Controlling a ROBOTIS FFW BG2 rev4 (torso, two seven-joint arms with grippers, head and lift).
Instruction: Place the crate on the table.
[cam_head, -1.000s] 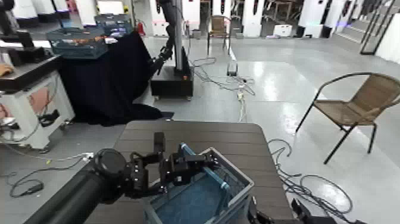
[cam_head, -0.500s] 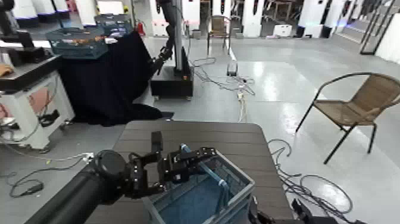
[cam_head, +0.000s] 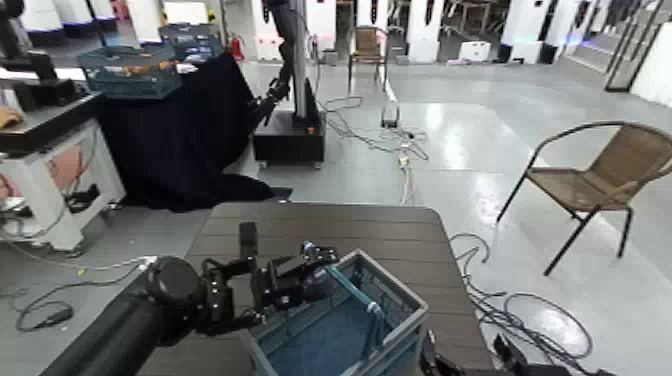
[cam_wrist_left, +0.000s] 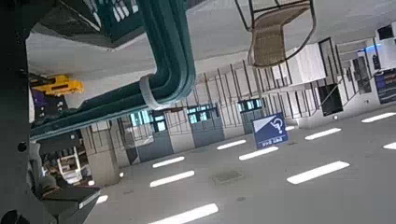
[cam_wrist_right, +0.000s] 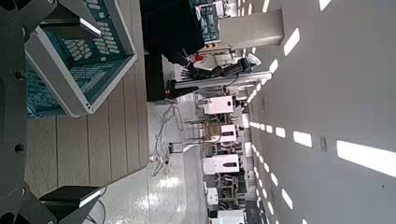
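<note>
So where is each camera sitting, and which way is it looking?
Head view: on the robot's head, looking forward and down at the table and crate; the left gripper shows at the crate's handle.
Left wrist view: on the left arm, right beside the teal handle, with a chair beyond.
Right wrist view: on the right arm, low beside the table, facing the crate.
Head and right wrist views share crate and table.

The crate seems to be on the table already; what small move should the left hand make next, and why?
Probably draw the left hand back, away from the crate. The crate appears to sit on the brown table, and the hand is at its rim beside the teal handle. Whether it is fully released cannot be told.
</note>
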